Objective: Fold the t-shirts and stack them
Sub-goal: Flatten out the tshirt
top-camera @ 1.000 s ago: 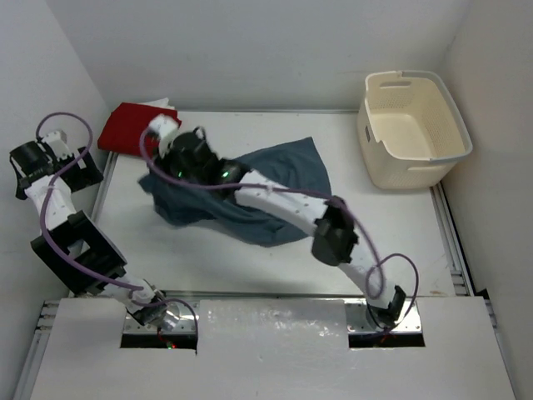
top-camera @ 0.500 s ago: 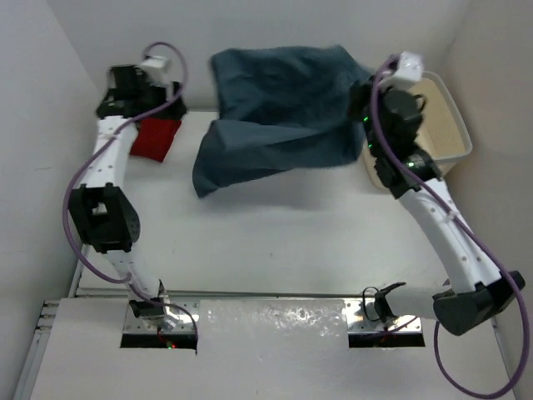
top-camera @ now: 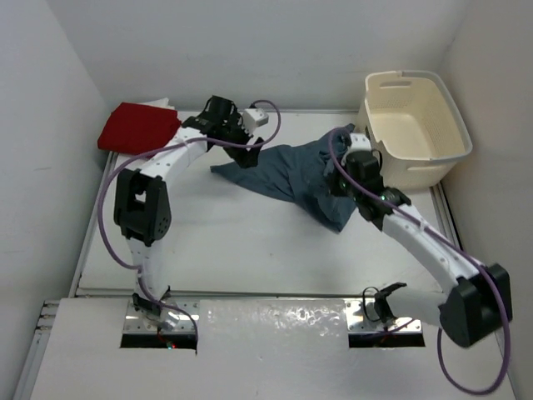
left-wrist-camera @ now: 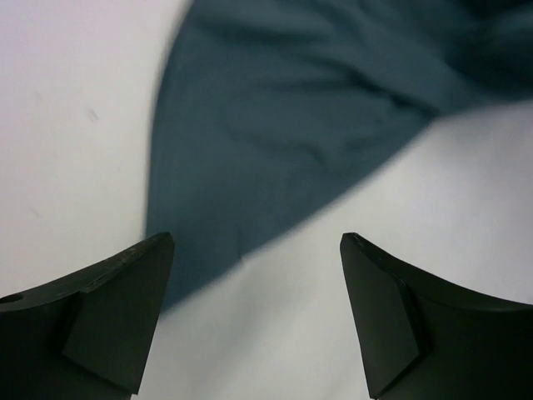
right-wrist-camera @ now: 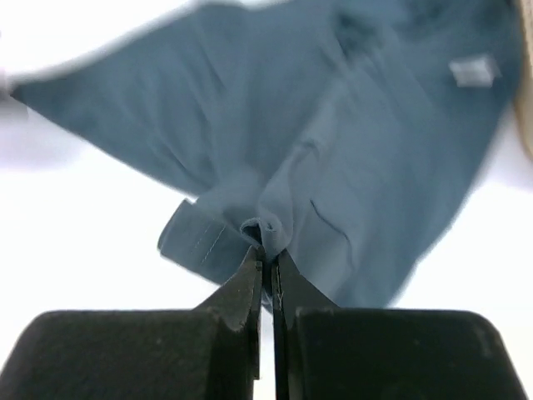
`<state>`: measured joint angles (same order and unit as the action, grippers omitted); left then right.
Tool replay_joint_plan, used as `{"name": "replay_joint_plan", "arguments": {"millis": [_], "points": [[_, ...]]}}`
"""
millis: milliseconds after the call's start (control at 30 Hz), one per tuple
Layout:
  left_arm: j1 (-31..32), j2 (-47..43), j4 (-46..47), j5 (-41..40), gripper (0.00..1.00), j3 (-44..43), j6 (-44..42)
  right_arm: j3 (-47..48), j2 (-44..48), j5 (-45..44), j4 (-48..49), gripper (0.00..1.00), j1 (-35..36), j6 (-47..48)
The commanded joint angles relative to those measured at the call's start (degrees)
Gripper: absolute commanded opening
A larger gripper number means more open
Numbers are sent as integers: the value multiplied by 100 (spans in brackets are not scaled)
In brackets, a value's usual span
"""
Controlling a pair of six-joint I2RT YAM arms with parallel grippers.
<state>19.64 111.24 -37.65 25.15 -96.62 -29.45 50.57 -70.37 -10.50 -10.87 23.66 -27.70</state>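
The slate blue-grey t-shirt (top-camera: 287, 173) lies crumpled on the table at the back, between my two arms. My right gripper (top-camera: 336, 187) is shut on it; the right wrist view shows a bunched fold of the cloth (right-wrist-camera: 275, 167) pinched at the fingertips (right-wrist-camera: 268, 243). My left gripper (top-camera: 239, 156) hangs open over the shirt's left end. In the left wrist view its wide-apart fingers (left-wrist-camera: 254, 243) hold nothing, with the shirt's edge (left-wrist-camera: 275, 133) just ahead. The bright red t-shirt (top-camera: 137, 125) lies folded at the back left corner, and a strip of white cloth (top-camera: 160, 102) shows behind it.
The cream laundry basket (top-camera: 414, 158) stands at the back right, close behind my right wrist. White walls close in the table at the left, back and right. Purple cables loop off both arms.
Half a second ago the blue-grey shirt hung spread high in the air. Now it is down on the table, with the left gripper over its left end and the right still gripping.
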Motion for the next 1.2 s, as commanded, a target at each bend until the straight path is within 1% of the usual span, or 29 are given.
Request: {"name": "replay_joint_plan", "arguments": {"millis": [0,33,67,100,133,167,200,267,300,367,400,467,500,567,600,633,667,700,733,767,800,833,867,933,1000,1033,1067,1133,1167], "points": [[260,590,1118,-80,81,-769,682,-713,515,-320,-510,0,-10,-174],[303,1027,1337,-124,82,-1215,860,-837,724,-591,-1008,0,-71,-304],[312,1266,1400,-124,83,-1489,1036,-1003,865,-706,-1231,0,-124,-410],[347,1556,1409,-228,88,-1752,1299,-1379,1015,-786,-1433,0,-281,-507],[382,1846,1174,-316,90,-2416,1328,-1548,1164,-917,-1818,0,-361,-665],[505,2536,894,-457,91,-2832,1293,-1672,1366,-962,-2013,0,-440,-727],[567,2891,334,-884,92,-3506,1215,-1856,1429,-954,-2137,0,-580,-754],[655,3471,-22,-1099,92,-3732,1135,-1962,1491,-814,-2244,0,-687,-798],[664,3492,-49,-1291,92,-3602,1100,-2032,1482,-778,-2235,0,-748,-815],[664,3265,196,-1695,92,-2716,1021,-2077,1500,-743,-2139,0,-775,-877],[655,3159,266,-2071,92,-2148,829,-2077,1508,-743,-2130,0,-793,-886],[594,2834,206,-2442,90,-1626,486,-2103,1561,-743,-2147,0,-784,-886],[533,2694,110,-2731,89,-1014,389,-2130,1587,-725,-2173,0,-793,-912],[270,2114,100,-2831,86,-230,143,-2252,1745,-603,-2138,0,-801,-956],[-1,1895,152,-2935,85,609,81,-2288,1798,-585,-2121,0,-802,-1026],[-187,1449,187,-2980,84,1009,28,-2323,1851,-558,-2103,0,-802,-1053],[-380,1235,240,-3024,81,1753,-103,-2375,1912,-489,-2077,0,-793,-1088],[-756,998,354,-3068,80,2091,-200,-2402,1991,-410,-1972,0,-793,-1105],[-908,544,389,-3051,80,2347,-436,-2455,2027,-330,-1841,0,-793,-1053],[-1014,304,399,-2764,80,2689,-560,-2481,2027,-69,-1718,0,-793,-983],[-1076,41,399,-2552,82,2770,-666,-2508,1966,108,-1473,0,-784,-869],[-1050,-458,390,-2167,83,2780,-771,-2516,1896,258,-1375,0,-775,-825],[-1024,-663,399,-1397,86,2615,-833,-2508,1808,425,-1269,0,-775,-790],[-918,-997,442,-629,88,2272,-721,-2490,1484,906,-944,0,-766,-737],[-918,-973,530,152,88,1598,-116,-2411,1281,1050,-655,0,-740,-754],[-927,-894,609,331,88,1428,122,-2394,1106,1320,-566,0,-740,-771],[-927,-876,966,577,88,1244,568,-2385,1043,1384,-495,0,-731,-798],[-909,-702,1425,649,88,1181,1027,-2393,946,1472,-328,0,-731,-859],[-866,-535,1531,223,87,885,1421,-2402,894,1472,-284,0,-740,-860]]}}
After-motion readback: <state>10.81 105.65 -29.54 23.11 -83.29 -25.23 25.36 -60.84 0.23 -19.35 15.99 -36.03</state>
